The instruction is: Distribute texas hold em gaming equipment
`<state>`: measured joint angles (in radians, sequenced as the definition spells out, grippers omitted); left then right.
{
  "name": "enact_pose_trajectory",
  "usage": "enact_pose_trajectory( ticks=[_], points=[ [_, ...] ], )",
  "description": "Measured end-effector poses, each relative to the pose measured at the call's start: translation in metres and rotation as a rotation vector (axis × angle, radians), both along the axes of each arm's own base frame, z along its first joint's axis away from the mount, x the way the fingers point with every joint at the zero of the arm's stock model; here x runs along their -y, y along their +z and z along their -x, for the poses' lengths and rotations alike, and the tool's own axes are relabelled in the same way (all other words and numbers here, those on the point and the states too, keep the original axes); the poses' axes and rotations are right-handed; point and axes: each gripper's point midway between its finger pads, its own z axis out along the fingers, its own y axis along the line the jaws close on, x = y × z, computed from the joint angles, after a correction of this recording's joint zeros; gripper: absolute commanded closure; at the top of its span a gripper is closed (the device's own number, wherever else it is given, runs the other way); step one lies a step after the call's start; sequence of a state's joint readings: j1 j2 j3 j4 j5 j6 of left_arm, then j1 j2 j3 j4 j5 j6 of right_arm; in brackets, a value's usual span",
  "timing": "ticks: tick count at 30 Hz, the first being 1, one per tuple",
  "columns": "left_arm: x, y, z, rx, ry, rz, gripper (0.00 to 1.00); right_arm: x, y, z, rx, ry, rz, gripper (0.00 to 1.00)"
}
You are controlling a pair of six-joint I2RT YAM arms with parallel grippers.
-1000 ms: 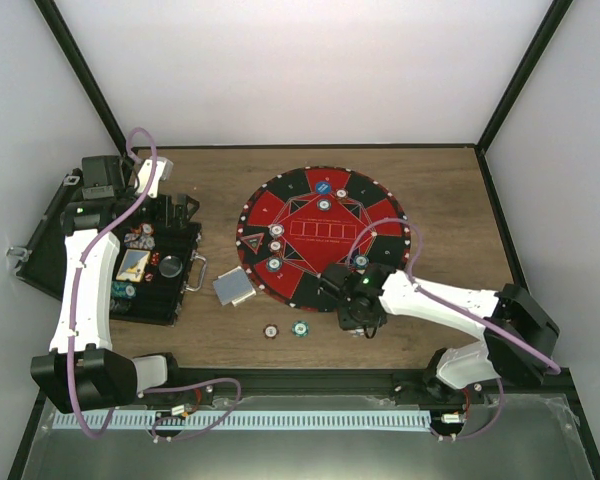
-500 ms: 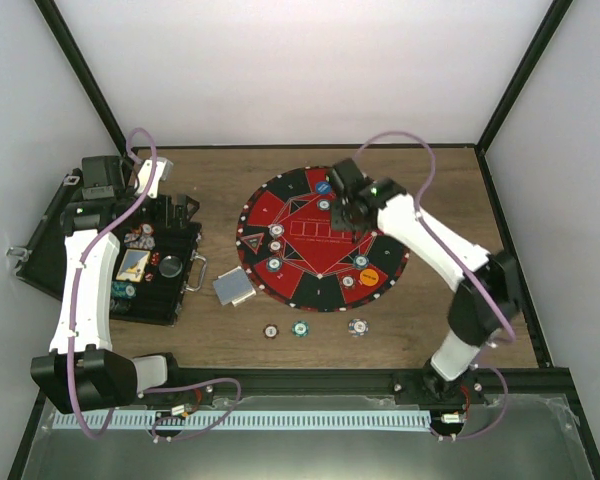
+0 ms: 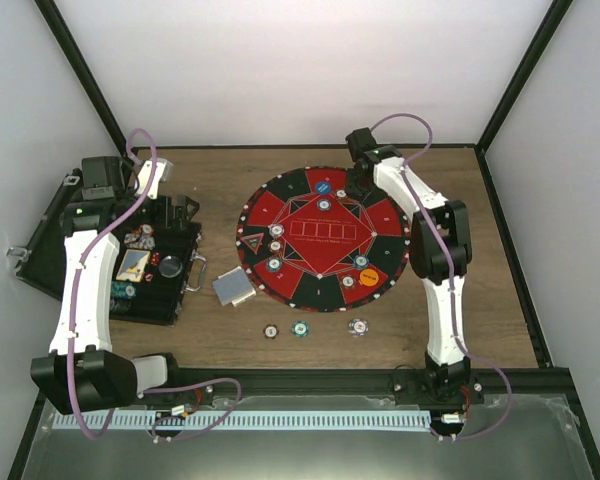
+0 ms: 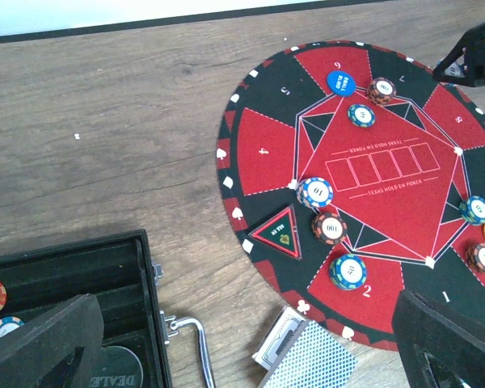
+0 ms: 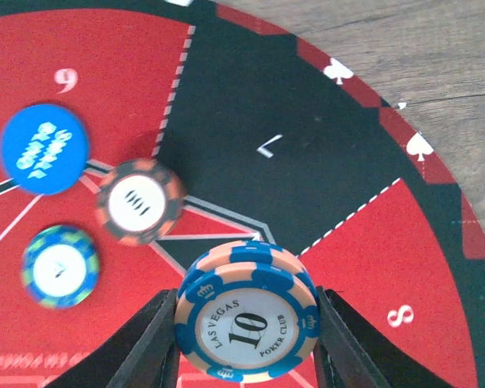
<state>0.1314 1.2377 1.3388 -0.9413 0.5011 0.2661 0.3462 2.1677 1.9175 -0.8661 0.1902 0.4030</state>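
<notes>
- Your right gripper [image 5: 248, 343] is clamped on a small stack of blue-and-peach 10 chips [image 5: 246, 315], with 1 finger on each side of its rim. The stack is held flat and face up over the far side of the round mat [image 5: 250, 97].
- In the wrist view the stack hangs about where black wedge 7 meets red wedge 8. Pick 1 seat and centre the stack over it before you lower, so it does not end up straddling the dashed line.
- I cannot tell how high above the felt it is, so come down slowly and straight.
- Just beside, on the next wedge, lie the blue disc [image 5: 44, 148], an orange-and-black chip [image 5: 140, 200] and a blue-and-green chip [image 5: 61, 267]. Do not sweep the fingers that way, as a nudge would probably scatter them.
- Release only when the stack is nearly on the mat, and part the fingers just a little. Dropped from higher, the chips could land on edge and roll.
- Then lift straight up before swinging away.
- Your left gripper [image 4: 242, 343] is spread wide with nothing between its pads, over the black case [image 4: 73, 263] and well apart from the mat. Leave it parked.
- 3 chips [image 3: 300, 327] on the wood by the mat's near edge and the cards [image 3: 234, 288] are not yet dealt out.
</notes>
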Motion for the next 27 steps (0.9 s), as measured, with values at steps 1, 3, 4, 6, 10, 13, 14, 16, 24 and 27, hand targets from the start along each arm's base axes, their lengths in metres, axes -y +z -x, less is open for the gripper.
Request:
enact_pose_trajectory(
  ticks=[1, 3, 4, 6, 10, 13, 14, 16, 24, 27],
  points=[
    [0.0, 0.0, 0.0, 0.0, 0.0, 0.0, 0.0, 0.002, -0.006, -0.003, -0.009, -0.003, 0.0, 0.66],
    [0.0, 0.0, 0.0, 0.0, 0.0, 0.0, 0.0, 0.009, -0.021, -0.008, -0.033, -0.011, 0.003, 0.66],
    [0.0, 0.0, 0.0, 0.0, 0.001, -0.001, 0.0, 0.011, -0.029, -0.01, -0.044, -0.014, 0.005, 0.66],
    [0.0, 0.0, 0.0, -0.001, 0.001, -0.001, 0.0, 0.013, -0.043, -0.012, -0.066, -0.012, 0.009, 0.66],
    [-0.001, -0.001, 0.0, -0.002, 0.002, -0.003, 0.0, 0.009, -0.07, -0.014, -0.112, 0.003, 0.008, 0.66],
    [-0.001, -0.001, -0.001, -0.002, 0.004, -0.005, 0.0, 0.006, -0.08, -0.016, -0.128, 0.01, 0.001, 0.65],
    [-0.001, -0.001, -0.001, -0.002, 0.004, -0.005, 0.0, 0.005, -0.081, -0.017, -0.127, 0.011, 0.0, 0.65],
    [-0.001, -0.001, -0.001, -0.003, 0.005, -0.006, 0.0, 0.004, -0.079, -0.023, -0.115, 0.01, -0.01, 0.65],
    [-0.003, -0.002, -0.001, -0.003, 0.011, -0.017, 0.0, 0.005, -0.08, -0.029, -0.105, 0.016, -0.015, 0.46],
    [-0.003, -0.002, -0.001, -0.003, 0.011, -0.018, 0.0, 0.004, -0.08, -0.029, -0.106, 0.024, -0.015, 0.38]
  ],
)
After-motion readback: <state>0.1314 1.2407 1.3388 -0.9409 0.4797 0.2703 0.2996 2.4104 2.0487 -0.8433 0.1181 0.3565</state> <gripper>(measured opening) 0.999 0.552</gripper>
